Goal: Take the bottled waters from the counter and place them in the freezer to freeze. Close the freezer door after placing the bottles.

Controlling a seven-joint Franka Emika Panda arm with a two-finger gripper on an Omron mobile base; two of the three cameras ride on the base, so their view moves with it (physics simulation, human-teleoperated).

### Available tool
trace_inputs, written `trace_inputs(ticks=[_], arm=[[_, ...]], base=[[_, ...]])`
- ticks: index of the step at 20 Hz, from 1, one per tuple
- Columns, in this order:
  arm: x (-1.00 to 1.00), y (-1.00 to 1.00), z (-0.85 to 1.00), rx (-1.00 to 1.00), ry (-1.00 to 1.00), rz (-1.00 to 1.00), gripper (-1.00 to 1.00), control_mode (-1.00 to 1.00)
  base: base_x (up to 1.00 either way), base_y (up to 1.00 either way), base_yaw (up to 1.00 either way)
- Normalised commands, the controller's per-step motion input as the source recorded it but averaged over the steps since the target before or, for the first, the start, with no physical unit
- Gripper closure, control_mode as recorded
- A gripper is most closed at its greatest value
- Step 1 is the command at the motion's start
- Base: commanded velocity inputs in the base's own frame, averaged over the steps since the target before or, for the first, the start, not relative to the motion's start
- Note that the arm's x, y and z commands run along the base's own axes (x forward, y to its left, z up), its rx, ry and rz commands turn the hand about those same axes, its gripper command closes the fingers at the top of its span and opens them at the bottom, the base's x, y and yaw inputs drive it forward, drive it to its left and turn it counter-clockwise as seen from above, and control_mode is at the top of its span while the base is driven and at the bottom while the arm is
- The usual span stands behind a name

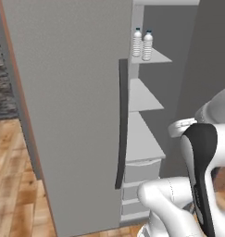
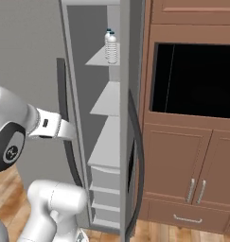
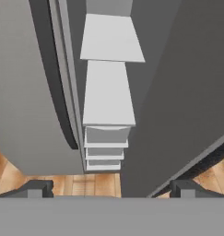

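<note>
Grey fills most of what I'm looking at: the freezer (image 1: 146,152) stands ajar with its door (image 1: 72,115) swung out toward me, and both bottles (image 1: 142,44) are already standing side by side on the top shelf (image 2: 101,59) inside, upright and nearly touching. So I judge the loading is done and I'm on the last step, shutting the door.

My gripper (image 3: 109,189) is empty, its fingers spread wide, pointing into the gap between the door and the cabinet, with the lower shelves and drawers (image 3: 105,150) ahead of it. In the right base view the hand reaches across the dark handle (image 2: 64,113) of the other, closed door on the left.

Next I need to get the hand onto the outer face of the door, or against its handle, and sweep it toward the cabinet. The catch, as I see it, is that the hand sits near the opening itself; I'd back it out before pushing so the door doesn't close on it. The bottles stand near the front edge of the shelf but shouldn't interfere.
</note>
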Motion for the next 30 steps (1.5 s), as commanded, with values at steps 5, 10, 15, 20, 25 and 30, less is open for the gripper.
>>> trace_inputs(ticks=[5,10,15,20,25,30], arm=[[0.0,0.0,0.0,0.0,0.0,0.0,-1.0,1.0],[0.0,0.0,0.0,0.0,0.0,0.0,-1.0,1.0],[0.0,0.0,0.0,0.0,0.0,0.0,-1.0,1.0],[0.0,0.0,0.0,0.0,0.0,0.0,-1.0,1.0],[0.0,0.0,0.0,0.0,0.0,0.0,-1.0,1.0],[0.0,0.0,0.0,0.0,0.0,0.0,-1.0,1.0]], base=[[-0.65,-0.11,0.0],[-0.5,-0.26,0.0],[-0.21,-0.54,0.0],[-0.16,-0.62,0.0],[-0.03,-0.61,0.0],[0.06,-0.24,0.0]])
